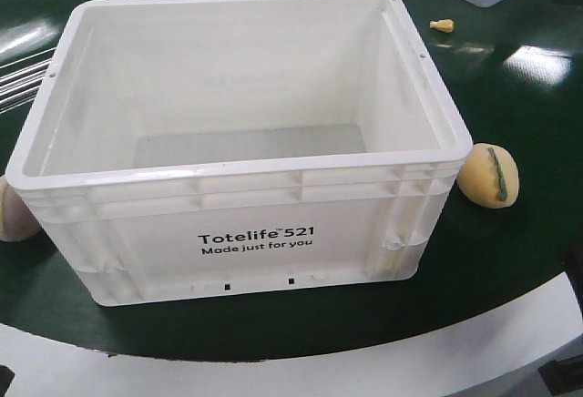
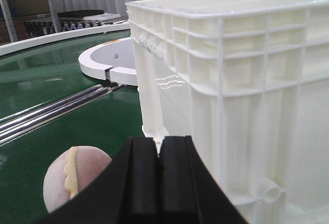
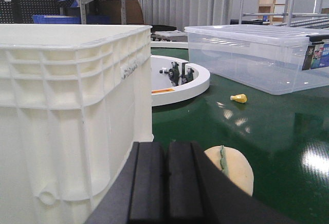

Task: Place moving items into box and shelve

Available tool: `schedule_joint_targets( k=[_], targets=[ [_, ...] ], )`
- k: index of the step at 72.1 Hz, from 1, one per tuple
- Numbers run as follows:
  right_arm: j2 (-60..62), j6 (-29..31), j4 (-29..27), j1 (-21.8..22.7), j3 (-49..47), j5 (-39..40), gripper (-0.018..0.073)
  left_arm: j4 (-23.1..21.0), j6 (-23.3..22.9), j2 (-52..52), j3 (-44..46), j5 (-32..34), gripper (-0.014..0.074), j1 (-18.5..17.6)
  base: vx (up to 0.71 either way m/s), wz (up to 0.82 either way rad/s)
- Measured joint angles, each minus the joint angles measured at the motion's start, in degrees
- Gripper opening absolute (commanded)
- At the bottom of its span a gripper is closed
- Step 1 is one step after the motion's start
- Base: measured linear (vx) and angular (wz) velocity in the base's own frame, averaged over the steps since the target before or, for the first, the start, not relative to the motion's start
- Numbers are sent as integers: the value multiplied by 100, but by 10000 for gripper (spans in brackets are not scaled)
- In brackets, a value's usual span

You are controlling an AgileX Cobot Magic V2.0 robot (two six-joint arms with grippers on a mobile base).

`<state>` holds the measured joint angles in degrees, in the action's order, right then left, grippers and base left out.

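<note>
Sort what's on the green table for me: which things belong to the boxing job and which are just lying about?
Job: white box; yellow toy to its right; pink toy to its left; probably the small yellow piece.
Lying about: clear tub; round white hub; steel rails.

box (image 1: 137, 242): white, black lettering | table (image 1: 510, 260): green | toy (image 1: 481, 178): tan, green stripe

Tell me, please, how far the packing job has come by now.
Done: nothing yet; the white box shows a bare floor. In hand: nothing; the left gripper and the right gripper are both shut, empty. Left: the yellowish bun and the pinkish bun beside the box must go in.
</note>
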<state>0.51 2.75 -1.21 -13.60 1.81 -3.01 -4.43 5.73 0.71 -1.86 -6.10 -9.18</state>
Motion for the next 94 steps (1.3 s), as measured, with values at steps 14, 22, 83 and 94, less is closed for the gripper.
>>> schedule_joint_targets(
  k=[14, 22, 83, 94],
  targets=[
    [0, 0, 0, 0, 0, 0, -15, 0, 0, 0, 0, 0, -26, 0, 0, 0],
    [0, 0, 0, 0, 0, 0, -15, 0, 0, 0, 0, 0, -26, 0, 0, 0],
    [-55, 0, 0, 0, -482, -202, -15, -299, 10, -91, 377, 225, -26, 0, 0, 0],
    [-693, 0, 0, 0, -1212, -357, -15, -299, 14, -841, 1069, 196, -26, 0, 0, 0]
  ],
)
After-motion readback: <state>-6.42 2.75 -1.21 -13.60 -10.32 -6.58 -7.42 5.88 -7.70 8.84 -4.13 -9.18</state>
